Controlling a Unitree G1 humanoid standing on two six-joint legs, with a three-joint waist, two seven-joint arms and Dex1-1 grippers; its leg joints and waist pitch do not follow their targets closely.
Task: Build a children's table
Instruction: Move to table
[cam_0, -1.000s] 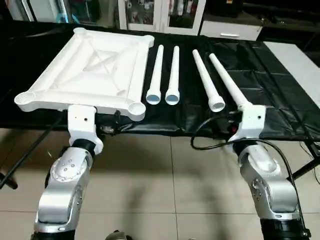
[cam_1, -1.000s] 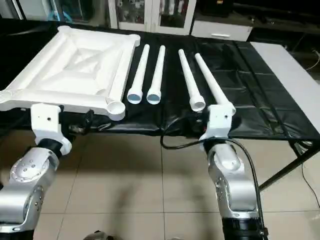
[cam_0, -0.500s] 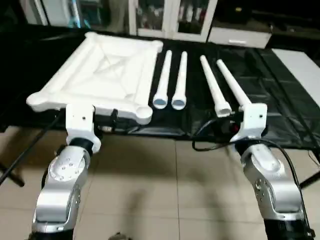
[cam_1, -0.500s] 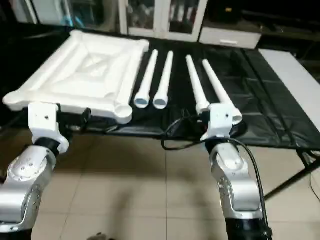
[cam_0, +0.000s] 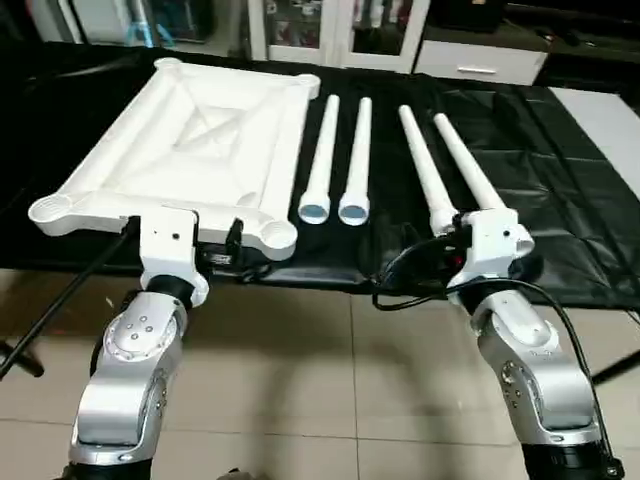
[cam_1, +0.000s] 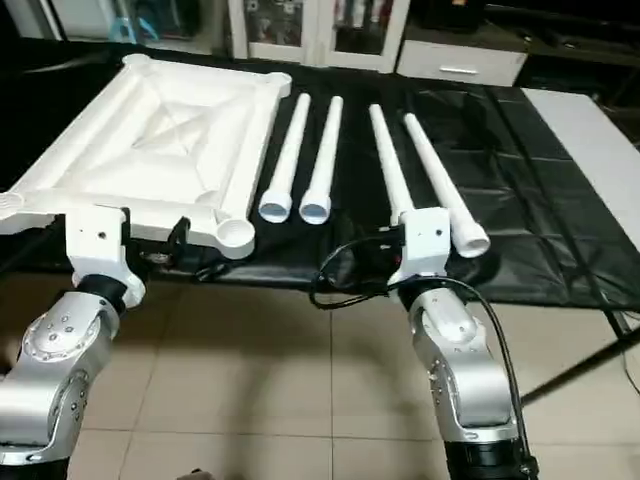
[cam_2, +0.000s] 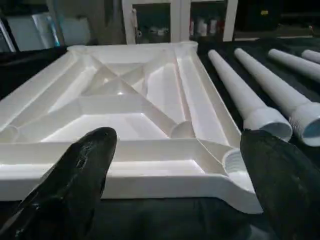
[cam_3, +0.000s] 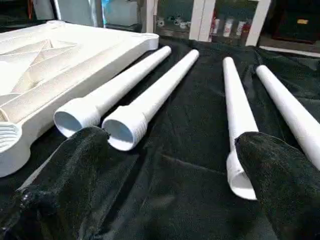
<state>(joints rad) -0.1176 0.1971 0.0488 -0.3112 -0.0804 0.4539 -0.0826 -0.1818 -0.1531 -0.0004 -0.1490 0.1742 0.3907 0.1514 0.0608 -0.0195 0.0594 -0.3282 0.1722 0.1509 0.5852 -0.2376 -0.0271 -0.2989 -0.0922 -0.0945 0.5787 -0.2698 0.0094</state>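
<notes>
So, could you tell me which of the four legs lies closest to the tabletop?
The leftmost leg, lying right beside the tabletop; the other three sit farther right.

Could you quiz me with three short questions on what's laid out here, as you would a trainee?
1. How many legs lie beside the top?
2. True or false: the top lies with its ribbed underside up.
3. The left pincer is: A) open, holding nothing; B) shut on a leg; C) shut on the top.

Key: 1. Four, on the black cover, wide ends toward the robot. 2. True. 3. A.
</notes>
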